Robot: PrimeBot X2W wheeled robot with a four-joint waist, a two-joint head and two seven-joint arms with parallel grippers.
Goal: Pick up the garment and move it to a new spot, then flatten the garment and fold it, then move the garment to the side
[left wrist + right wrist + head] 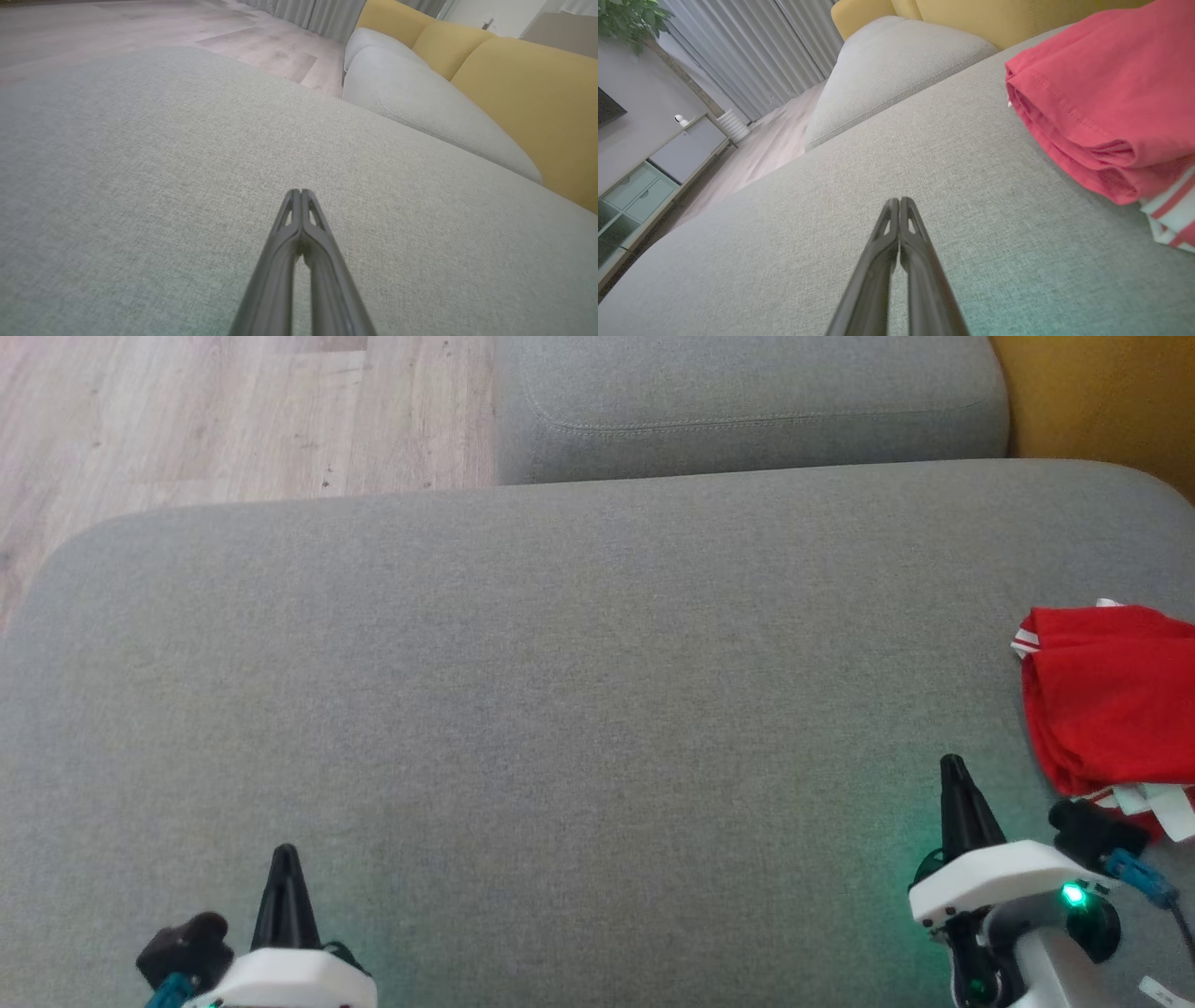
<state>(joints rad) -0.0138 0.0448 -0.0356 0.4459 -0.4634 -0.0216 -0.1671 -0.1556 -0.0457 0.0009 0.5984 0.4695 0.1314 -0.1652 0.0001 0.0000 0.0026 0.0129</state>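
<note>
At the lower left, the left gripper [285, 855] is held over the bare grey sofa cushion [560, 709], its fingers pressed together on nothing. Further right, the right gripper [952, 767] is also closed and empty. The folded red garment [1111, 695] is laid at the cushion's right side, just beside that gripper and to its right. The right arm is therefore judged much the nearer. The garment's long axis cannot be told, as its far side is cut off by the picture's edge.
</note>
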